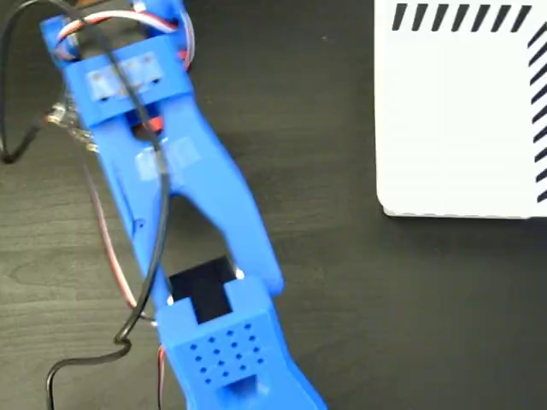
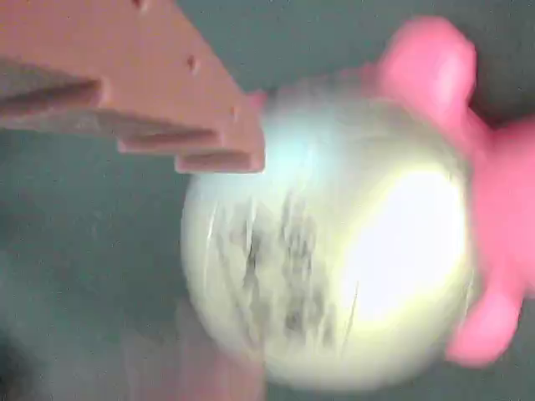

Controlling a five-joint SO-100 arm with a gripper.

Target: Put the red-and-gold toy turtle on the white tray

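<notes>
- Fixed view: the blue arm [image 1: 184,205] lies slantwise over a dark wood-grain surface [image 1: 359,299]. The tray [image 1: 461,111] sits at the upper right, bare and well apart from the arm, with open surface between. The turtle is hidden here; the hand is out of frame.
- Wrist view: the turtle [image 2: 334,251] fills the blurred frame, gold shell up, red limbs at right. One finger [image 2: 167,92] reaches the shell's upper left; whether the hand [image 2: 226,259] grips it, I cannot tell.
- The turtle looks light and soft, its dome glossy and likely slippery; pinching low across the shell's sides seems safest.
</notes>
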